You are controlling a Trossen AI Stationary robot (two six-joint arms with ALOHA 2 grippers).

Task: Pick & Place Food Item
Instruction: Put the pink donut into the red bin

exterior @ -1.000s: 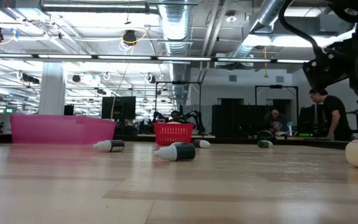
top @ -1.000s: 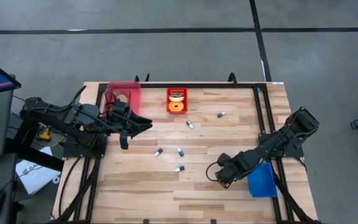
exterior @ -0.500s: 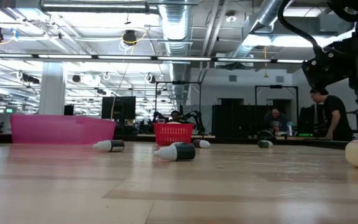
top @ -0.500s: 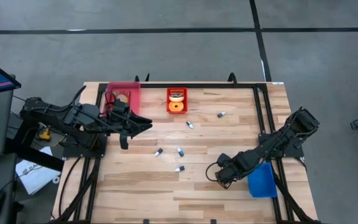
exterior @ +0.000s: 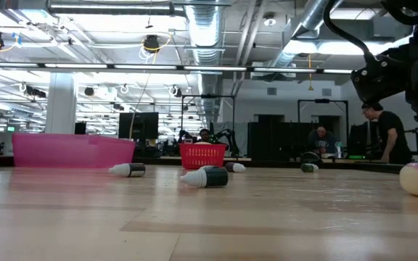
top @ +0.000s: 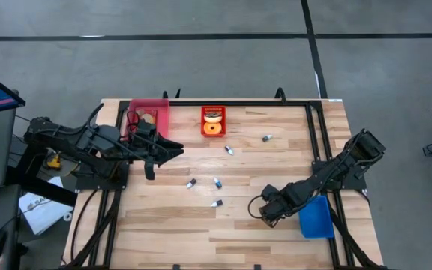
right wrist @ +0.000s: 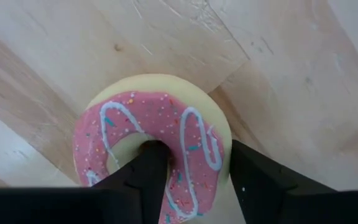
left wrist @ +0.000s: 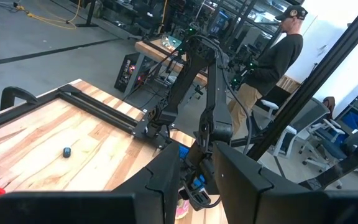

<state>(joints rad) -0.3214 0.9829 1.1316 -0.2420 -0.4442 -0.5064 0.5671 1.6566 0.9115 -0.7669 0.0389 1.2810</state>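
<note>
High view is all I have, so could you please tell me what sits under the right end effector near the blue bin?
Observer: A donut with pink icing, white drizzle and sprinkles.
Operator: Thank you. How does the right end effector stand on it?
Observer: One finger is in the hole and the other is outside the ring, both against it.
Operator: Is the donut off the table?
Observer: No, the low view shows it resting on the wood.
</note>
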